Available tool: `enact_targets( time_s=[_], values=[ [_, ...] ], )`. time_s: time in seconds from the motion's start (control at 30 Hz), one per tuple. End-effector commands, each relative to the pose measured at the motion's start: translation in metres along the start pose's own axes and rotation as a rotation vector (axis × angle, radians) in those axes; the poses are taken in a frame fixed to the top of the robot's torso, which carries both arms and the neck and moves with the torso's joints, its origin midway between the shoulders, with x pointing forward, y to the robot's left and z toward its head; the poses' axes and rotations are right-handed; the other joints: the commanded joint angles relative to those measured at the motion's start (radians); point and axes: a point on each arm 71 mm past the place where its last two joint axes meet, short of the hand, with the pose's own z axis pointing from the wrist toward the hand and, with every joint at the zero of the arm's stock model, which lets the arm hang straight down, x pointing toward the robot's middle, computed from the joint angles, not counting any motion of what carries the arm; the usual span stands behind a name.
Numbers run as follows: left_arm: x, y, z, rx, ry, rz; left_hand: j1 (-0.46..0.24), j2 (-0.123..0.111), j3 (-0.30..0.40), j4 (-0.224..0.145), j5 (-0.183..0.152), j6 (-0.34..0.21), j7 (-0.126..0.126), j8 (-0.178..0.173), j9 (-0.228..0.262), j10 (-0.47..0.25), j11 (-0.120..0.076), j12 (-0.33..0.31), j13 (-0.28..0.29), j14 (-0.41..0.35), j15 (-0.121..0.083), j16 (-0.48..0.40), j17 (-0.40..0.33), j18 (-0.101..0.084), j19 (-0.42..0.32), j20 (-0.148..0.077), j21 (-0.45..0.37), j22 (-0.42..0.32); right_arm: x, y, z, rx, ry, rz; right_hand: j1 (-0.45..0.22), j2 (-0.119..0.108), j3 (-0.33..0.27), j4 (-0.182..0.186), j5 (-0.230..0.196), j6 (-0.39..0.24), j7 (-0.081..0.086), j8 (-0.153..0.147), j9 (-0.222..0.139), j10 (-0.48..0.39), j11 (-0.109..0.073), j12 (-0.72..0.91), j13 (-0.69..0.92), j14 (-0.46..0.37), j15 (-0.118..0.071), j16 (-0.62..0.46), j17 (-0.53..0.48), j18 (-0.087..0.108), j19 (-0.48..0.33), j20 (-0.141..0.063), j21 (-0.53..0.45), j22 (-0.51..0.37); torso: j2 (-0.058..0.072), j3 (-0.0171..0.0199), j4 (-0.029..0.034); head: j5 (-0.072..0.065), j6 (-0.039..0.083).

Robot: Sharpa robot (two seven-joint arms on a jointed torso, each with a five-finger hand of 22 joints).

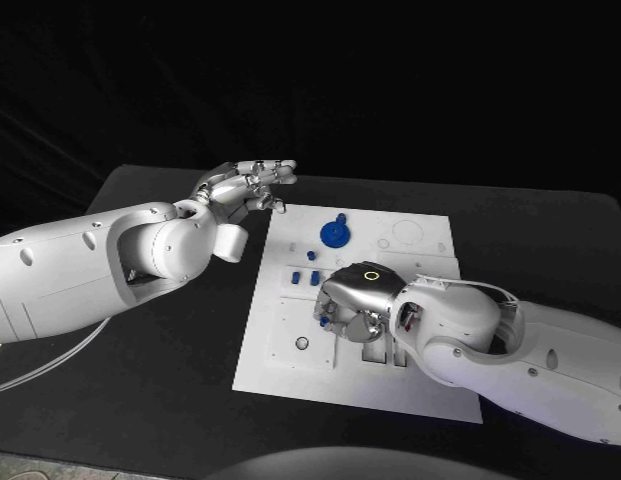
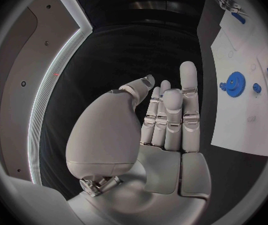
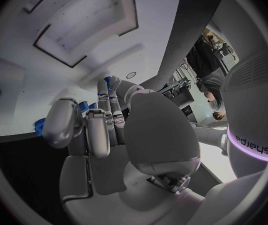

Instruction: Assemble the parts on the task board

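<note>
Right silver hand (image 1: 351, 312) is hovering over the middle of the white rectangular task board (image 1: 289, 372), palm down, fingers curling toward the surface; a small blue part (image 1: 323, 322) is showing at its left edge, touching or just beside the fingertips. Can't tell whether it's pinching that piece or only sitting over it; the right wrist view shows the fingers (image 3: 96, 130) bent in together with blue bits behind them, no clear grip.

The coming move is turning on the right hand: it's the nearer one by far, already on top of the slotted section (image 1: 379, 352) of the board. The slots are running near-to-far, so anything long probably wants aligning that way.

Just beyond it, small blue pegs (image 1: 304, 276) are lying left of the hand, well within reach. Farther still, the blue round gear (image 1: 336, 234) is sitting toward the far edge of the board, with bare white board to its right.

Left silver hand (image 1: 247, 187) is waiting off the board's far-left corner, above the black tabletop (image 1: 166, 400), fingers partly bent and slightly apart, holding nothing. From there the gear lies to its right.

Room: open board near-left; the right forearm is blocking the near-right corner.
</note>
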Motion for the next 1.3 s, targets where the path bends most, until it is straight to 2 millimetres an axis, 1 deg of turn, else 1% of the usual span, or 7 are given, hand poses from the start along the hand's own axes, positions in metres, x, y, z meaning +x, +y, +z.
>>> enact_targets(
  time_s=[0.03, 0.27, 0.53, 0.77, 1.03, 1.13, 1.3],
  values=[
    [0.002, 0.0, 0.0, 0.002, 0.02, -0.01, -0.001, 0.009, -0.003, 0.0, 0.003, -0.005, 0.002, 0.005, -0.001, -0.007, 0.003, 0.005, 0.001, -0.008, -0.002, -0.006, -0.001, 0.009, -0.002, 0.001, -0.005, -0.001, 0.005, -0.003, 0.001, 0.026, 0.03, -0.02, -0.021, -0.01, -0.013, 0.005, 0.003, -0.018, 0.003, -0.002, -0.007, -0.011, 0.003, 0.002, -0.002, 0.067, 0.004, 0.0, 0.086, 0.01, -0.005, 0.001, -0.006, -0.004, 0.0, -0.0003, 0.0003, -0.001, -0.001],
    [0.002, -0.001, 0.0, 0.002, 0.018, -0.009, -0.001, 0.009, -0.003, 0.0, 0.003, -0.005, 0.002, 0.005, -0.001, -0.007, 0.003, 0.005, 0.001, -0.008, -0.002, -0.006, -0.001, 0.009, -0.002, 0.001, -0.005, -0.001, 0.003, -0.004, 0.002, 0.038, -0.021, -0.021, -0.049, -0.037, -0.047, 0.016, -0.001, -0.086, 0.027, -0.002, -0.024, -0.101, 0.028, 0.003, -0.023, 0.06, 0.023, -0.02, 0.058, 0.019, -0.025, 0.017, -0.041, -0.063, -0.001, -0.0001, 0.0007, -0.002, -0.001],
    [0.001, -0.001, 0.0, 0.002, 0.016, -0.009, 0.001, 0.009, -0.005, -0.003, 0.004, -0.009, 0.002, 0.004, -0.001, -0.013, 0.004, 0.008, 0.002, -0.01, -0.002, -0.007, -0.004, 0.01, -0.002, 0.001, -0.006, -0.002, -0.002, -0.001, -0.002, 0.022, -0.074, -0.013, -0.045, -0.035, -0.054, 0.015, 0.002, -0.097, 0.029, -0.001, -0.026, -0.12, 0.031, 0.008, -0.029, 0.057, 0.026, -0.029, 0.046, 0.023, -0.03, 0.021, -0.053, -0.08, 0.0, 0.0009, 0.0, -0.008, 0.0],
    [0.001, -0.001, -0.001, 0.001, 0.016, -0.008, 0.001, 0.009, -0.005, -0.003, 0.004, -0.009, 0.002, 0.004, -0.001, -0.013, 0.004, 0.008, 0.002, -0.01, -0.002, -0.007, -0.004, 0.01, -0.002, 0.001, -0.006, -0.002, -0.01, -0.002, -0.018, 0.014, -0.112, 0.005, -0.045, -0.038, -0.06, 0.015, 0.003, -0.097, 0.028, 0.0, -0.026, -0.116, 0.029, 0.013, -0.028, 0.055, 0.025, -0.035, 0.038, 0.024, -0.031, 0.021, -0.056, -0.085, -0.001, 0.0004, 0.0004, -0.015, 0.006],
    [-0.001, -0.001, -0.002, 0.0, 0.013, -0.008, 0.001, 0.009, -0.006, -0.003, 0.004, -0.009, 0.003, 0.004, -0.001, -0.014, 0.005, 0.009, 0.002, -0.01, -0.002, -0.007, -0.005, 0.01, -0.002, 0.001, -0.006, -0.003, -0.038, -0.033, -0.053, 0.104, -0.116, 0.046, -0.051, -0.059, -0.101, 0.018, 0.014, -0.106, 0.02, -0.001, -0.027, -0.138, 0.027, 0.018, -0.034, 0.051, 0.023, -0.049, 0.019, 0.028, -0.039, 0.02, -0.075, -0.112, -0.002, -0.0006, -0.0018, -0.036, 0.02],
    [-0.001, -0.001, -0.002, 0.0, 0.013, -0.008, 0.001, 0.009, -0.006, -0.003, 0.004, -0.009, 0.003, 0.004, -0.001, -0.014, 0.005, 0.009, 0.002, -0.01, -0.002, -0.007, -0.005, 0.01, -0.002, 0.001, -0.006, -0.003, -0.048, -0.047, -0.065, 0.147, -0.125, 0.031, -0.045, -0.061, -0.148, 0.024, 0.025, -0.117, 0.017, 0.0, -0.027, -0.167, 0.027, 0.02, -0.036, 0.049, 0.023, -0.058, 0.008, 0.03, -0.042, 0.02, -0.088, -0.128, -0.002, 0.0003, -0.0037, -0.04, 0.025],
    [-0.001, -0.001, -0.002, 0.0, 0.014, -0.008, 0.001, 0.009, -0.006, -0.003, 0.004, -0.009, 0.003, 0.004, -0.001, -0.014, 0.005, 0.009, 0.002, -0.01, -0.002, -0.007, -0.005, 0.01, -0.002, 0.001, -0.006, -0.003, -0.055, -0.061, -0.076, 0.194, -0.135, -0.017, -0.024, -0.054, -0.175, 0.025, 0.022, -0.12, 0.011, 0.0, -0.027, -0.175, 0.025, 0.029, -0.036, 0.049, 0.021, -0.062, 0.002, 0.031, -0.042, 0.02, -0.093, -0.133, -0.001, 0.0019, -0.0045, -0.044, 0.032]
  ],
)
